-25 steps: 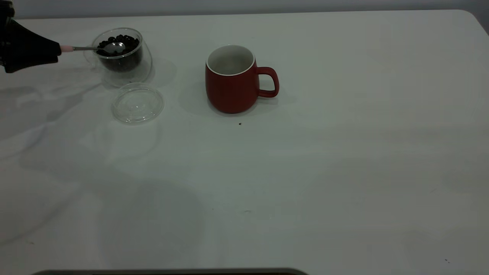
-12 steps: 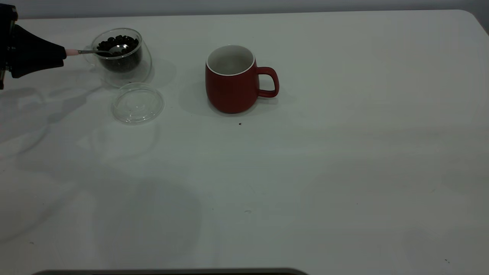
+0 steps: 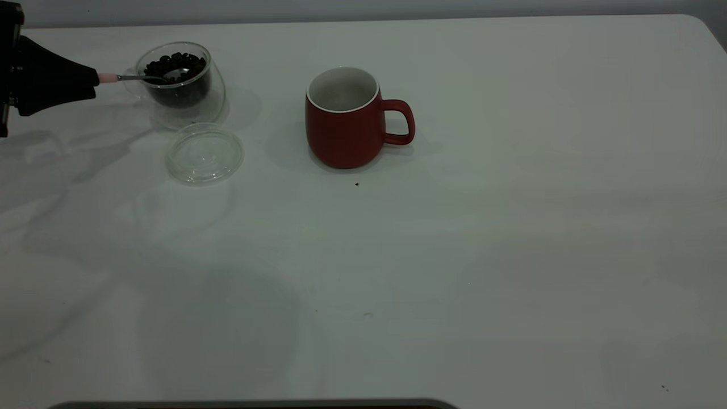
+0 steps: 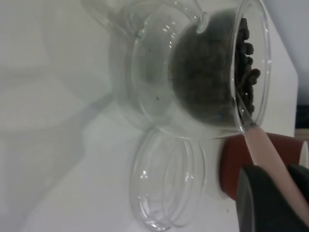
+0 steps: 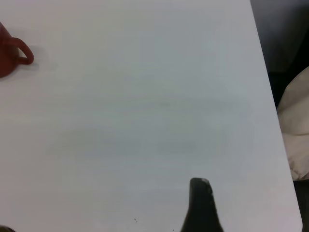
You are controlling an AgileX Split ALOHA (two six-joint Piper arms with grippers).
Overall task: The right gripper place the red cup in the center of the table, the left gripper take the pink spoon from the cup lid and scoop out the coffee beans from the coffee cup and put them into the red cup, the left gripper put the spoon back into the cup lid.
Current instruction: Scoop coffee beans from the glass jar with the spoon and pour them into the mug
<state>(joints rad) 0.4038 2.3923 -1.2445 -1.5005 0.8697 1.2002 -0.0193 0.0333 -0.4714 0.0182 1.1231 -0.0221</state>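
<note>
Left pincer (image 3: 91, 76) level, pink spoon (image 3: 145, 76) in coffee cup (image 3: 182, 82).

The white table (image 5: 145, 121) fills nearly the whole right wrist view. At about ten o'clock, cut by the frame's edge, part of the red cup (image 5: 6, 58) shows: a slice of its rounded dark-red side and its loop handle, standing on the table. At about six o'clock one black finger of the right gripper (image 5: 203, 208) rises into view above the bare surface, well apart from the cup. Along the three o'clock side the table's edge runs slantwise, with dark floor beyond it and a pale crumpled cloth (image 5: 295, 130) lying there.
</note>
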